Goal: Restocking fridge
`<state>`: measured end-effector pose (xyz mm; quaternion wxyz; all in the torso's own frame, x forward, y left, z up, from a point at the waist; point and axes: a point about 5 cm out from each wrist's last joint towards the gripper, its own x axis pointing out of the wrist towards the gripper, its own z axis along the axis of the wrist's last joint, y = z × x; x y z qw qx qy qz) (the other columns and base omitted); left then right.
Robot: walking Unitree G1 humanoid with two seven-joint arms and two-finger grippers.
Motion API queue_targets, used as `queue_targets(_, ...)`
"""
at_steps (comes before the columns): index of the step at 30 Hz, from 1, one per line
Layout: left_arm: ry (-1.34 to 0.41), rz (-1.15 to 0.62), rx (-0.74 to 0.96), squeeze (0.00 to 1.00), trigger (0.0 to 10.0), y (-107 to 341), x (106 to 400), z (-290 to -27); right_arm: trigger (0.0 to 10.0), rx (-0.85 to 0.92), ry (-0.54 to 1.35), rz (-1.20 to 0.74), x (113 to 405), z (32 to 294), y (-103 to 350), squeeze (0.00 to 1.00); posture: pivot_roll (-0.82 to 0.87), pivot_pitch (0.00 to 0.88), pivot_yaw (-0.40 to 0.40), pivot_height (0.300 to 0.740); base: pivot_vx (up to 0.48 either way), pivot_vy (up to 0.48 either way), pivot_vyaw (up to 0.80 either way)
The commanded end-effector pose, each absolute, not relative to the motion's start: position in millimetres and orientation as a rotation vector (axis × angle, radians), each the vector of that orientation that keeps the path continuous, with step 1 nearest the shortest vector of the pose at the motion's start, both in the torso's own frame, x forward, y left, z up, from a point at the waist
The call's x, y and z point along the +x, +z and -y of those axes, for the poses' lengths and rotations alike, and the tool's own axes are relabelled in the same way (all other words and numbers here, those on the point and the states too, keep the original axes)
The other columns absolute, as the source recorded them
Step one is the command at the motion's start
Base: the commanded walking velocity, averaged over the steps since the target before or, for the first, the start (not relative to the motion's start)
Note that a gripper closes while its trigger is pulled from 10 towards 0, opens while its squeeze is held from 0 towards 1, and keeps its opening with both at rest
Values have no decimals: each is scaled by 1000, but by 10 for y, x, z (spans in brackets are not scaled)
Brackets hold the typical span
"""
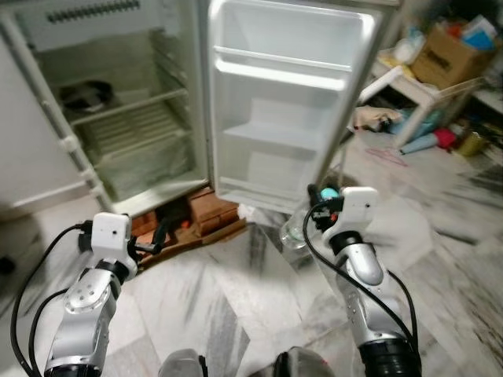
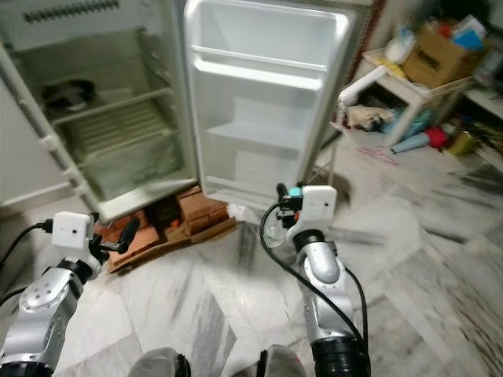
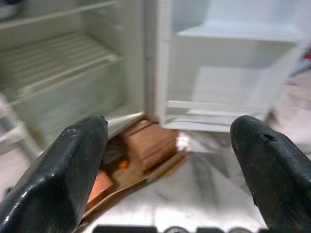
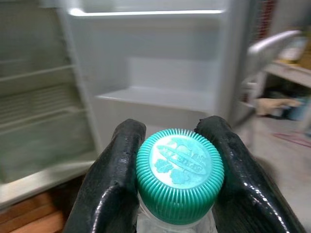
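**Bottle in hand, door shelves ahead**

Head views: I have the fridge standing open in front of me, its door swung wide with bare shelves. My right tool hangs just short of the door's lower edge, pinching a clear bottle that dangles below it. My left tool is raised near the bricks propping the fridge base. To do this step well, I judge I should step closer, lift the bottle above the door shelf rail, then lower it upright behind the rail before letting go. The bottle body is faint and blurred against the marble floor; I cannot tell how full it is. A dark object on the upper cabinet shelf is too dim to name.

Left wrist view: the two fingers stand spread wide with nothing between them, bricks and the door's bottom shelf beyond. The finger bases are cut off by the frame.

Right wrist view: the fingers press on the neck just under a green ribbed cap. The bottle's body is hidden below the cap.
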<state>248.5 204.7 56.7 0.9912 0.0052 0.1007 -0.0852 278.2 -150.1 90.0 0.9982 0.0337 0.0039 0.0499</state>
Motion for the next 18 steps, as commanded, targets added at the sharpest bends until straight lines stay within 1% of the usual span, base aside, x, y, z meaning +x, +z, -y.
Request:
queue_targets(1,-174,-204,-7,0,10000,559,2452,-2030,10000,64,63,13,2782,1596,936,0,57,43,-38,740,0,480,-481)
queue_targets(5,-141,-196,-20,0,10000,568,2483,-2078,10000,63,65,13,2781,1596,934,0,58,39,-42,740,0,480,-431)
queue_targets(12,-120,-172,-16,0,10000,604,2517,-2119,10000,62,79,25,2837,1559,970,0,63,40,-52,740,0,477,0)
queue_targets(18,-125,-171,-18,0,10000,570,2485,-2119,10000,63,86,38,2880,1545,997,0,65,29,-58,740,0,471,-634)
